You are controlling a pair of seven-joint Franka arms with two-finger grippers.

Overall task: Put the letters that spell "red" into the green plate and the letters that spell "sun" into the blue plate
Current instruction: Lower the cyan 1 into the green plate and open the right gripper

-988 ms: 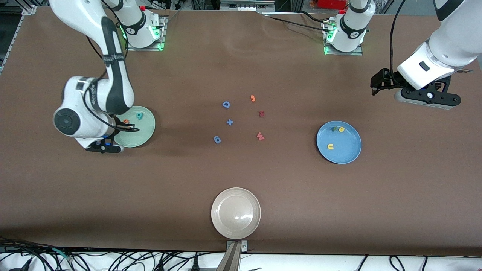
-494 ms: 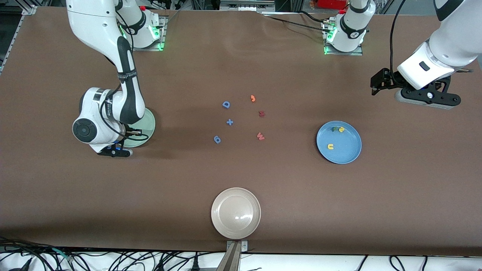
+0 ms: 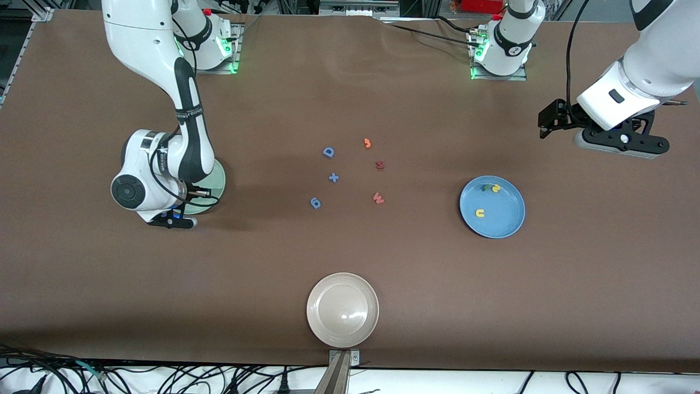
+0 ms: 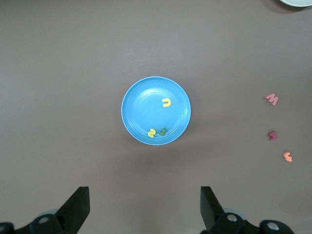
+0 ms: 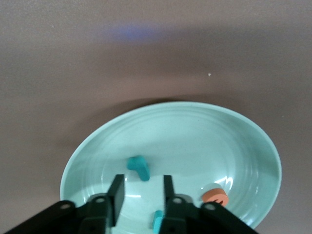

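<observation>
My right gripper (image 5: 142,195) hangs low over the green plate (image 5: 253,146), open, with nothing between its fingers. In the plate lie one teal letter (image 5: 139,168), a second teal letter (image 5: 157,220) partly hidden by one finger, and the orange "e" (image 5: 215,195). In the front view the right arm's hand covers most of the green plate (image 3: 217,183). The blue plate (image 3: 492,207) holds the yellow "u" (image 3: 480,213), the yellow "s" (image 3: 496,188) and the green "n" (image 3: 485,187). My left gripper (image 4: 145,209) waits open, high above the table near the blue plate (image 4: 131,105).
Loose pieces lie mid-table: a blue "D" (image 3: 328,152), a blue plus (image 3: 333,177), a blue "6" (image 3: 315,203), an orange "3" (image 3: 367,143) and two dark red letters (image 3: 380,164) (image 3: 378,198). A beige plate (image 3: 342,310) sits near the front camera's edge.
The right arm's hand has shifted over the green plate, hiding its letters in the front view, and its fingers have opened. The left arm has not moved.
</observation>
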